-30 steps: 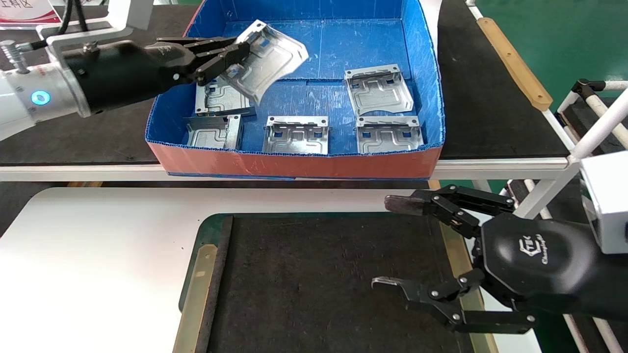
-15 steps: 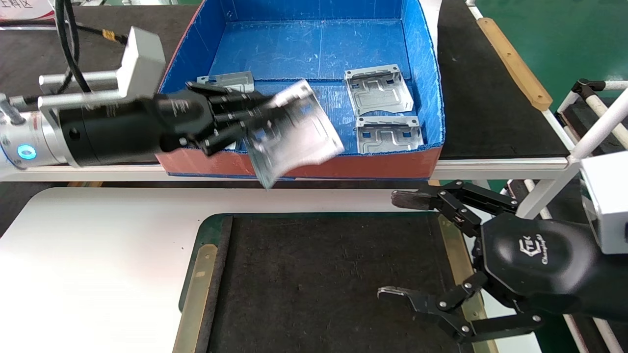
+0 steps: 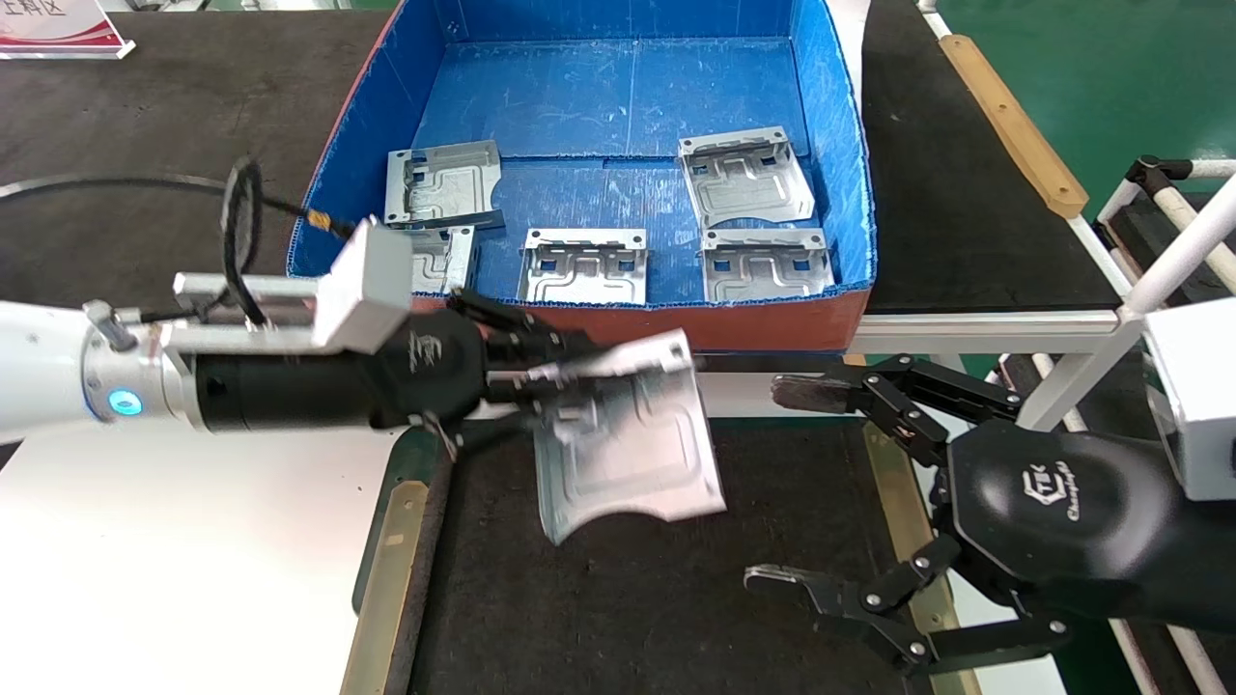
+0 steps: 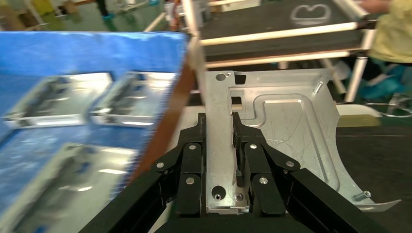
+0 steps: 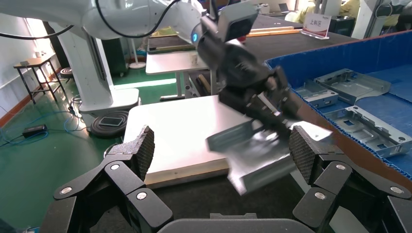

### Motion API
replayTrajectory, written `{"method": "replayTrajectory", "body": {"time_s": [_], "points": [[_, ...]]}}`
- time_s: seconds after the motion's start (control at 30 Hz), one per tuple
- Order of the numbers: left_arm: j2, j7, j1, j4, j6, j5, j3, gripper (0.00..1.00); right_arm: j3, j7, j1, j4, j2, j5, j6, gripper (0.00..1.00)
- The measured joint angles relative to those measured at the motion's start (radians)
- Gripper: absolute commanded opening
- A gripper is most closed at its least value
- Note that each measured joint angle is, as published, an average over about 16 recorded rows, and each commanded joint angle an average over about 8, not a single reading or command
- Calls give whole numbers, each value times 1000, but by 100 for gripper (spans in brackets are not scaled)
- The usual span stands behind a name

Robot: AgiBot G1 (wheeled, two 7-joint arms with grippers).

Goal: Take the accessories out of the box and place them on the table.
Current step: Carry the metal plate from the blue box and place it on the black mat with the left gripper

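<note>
Now, left end effector (image 3: 541, 381) gripping plate (image 3: 628, 449), above mat (image 3: 628, 598)

Near-left plate (image 3: 436, 259) in box (image 3: 599, 323): left part hidden behind left wrist camera block (image 3: 362, 290). Held plate (image 3: 623, 430) motion-blurred in head view; gripped edge covered by left gripper (image 3: 550, 372) fingers. Box's far wall cut off by head view's top edge. Right gripper (image 3: 787, 487): arm runs off right edge. Left wrist view: plates in box (image 4: 58, 99) blurred, details unreadable. Table (image 3: 183, 541) cut off at near and left edges.
</note>
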Motion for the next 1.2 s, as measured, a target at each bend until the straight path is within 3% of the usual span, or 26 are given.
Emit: {"method": "replayTrajectory", "body": {"time_s": [0.4, 0.9, 1.2], "points": [[37, 42, 108, -98, -90, -30, 109, 0, 0, 0, 0, 0, 0, 0, 0, 100], [244, 211, 222, -31, -442, 54, 141, 0, 0, 0, 0, 0, 0, 0, 0, 100], [332, 330, 245, 18, -577, 29, 166, 0, 0, 0, 0, 0, 0, 0, 0, 100]]}}
